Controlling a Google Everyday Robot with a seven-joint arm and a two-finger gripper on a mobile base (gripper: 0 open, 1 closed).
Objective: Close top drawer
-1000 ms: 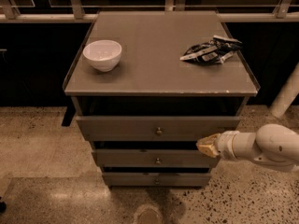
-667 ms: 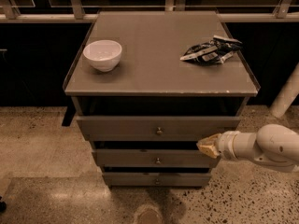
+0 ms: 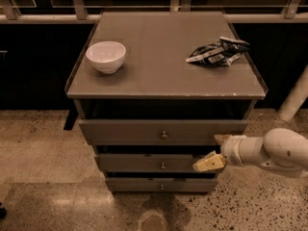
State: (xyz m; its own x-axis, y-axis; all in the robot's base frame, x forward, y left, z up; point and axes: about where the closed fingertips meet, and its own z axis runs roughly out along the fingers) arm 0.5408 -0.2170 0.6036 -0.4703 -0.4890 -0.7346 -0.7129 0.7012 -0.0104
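Observation:
The top drawer (image 3: 125,131) is the uppermost of three grey-brown drawers and stands pulled out, with a dark gap under the cabinet top. Its small round knob (image 3: 164,135) is at the centre of the long front panel. My gripper (image 3: 215,151) comes in from the right on a white arm, in front of the right end of the drawer fronts. It is open and empty: one tan fingertip (image 3: 209,163) is low by the middle drawer, the other sits by the top drawer's lower right edge.
A white bowl (image 3: 106,56) sits on the cabinet top at the left and a crumpled dark snack bag (image 3: 217,53) at the right. The middle drawer (image 3: 144,163) and bottom drawer (image 3: 159,185) lie below. A white post (image 3: 294,99) stands at the right.

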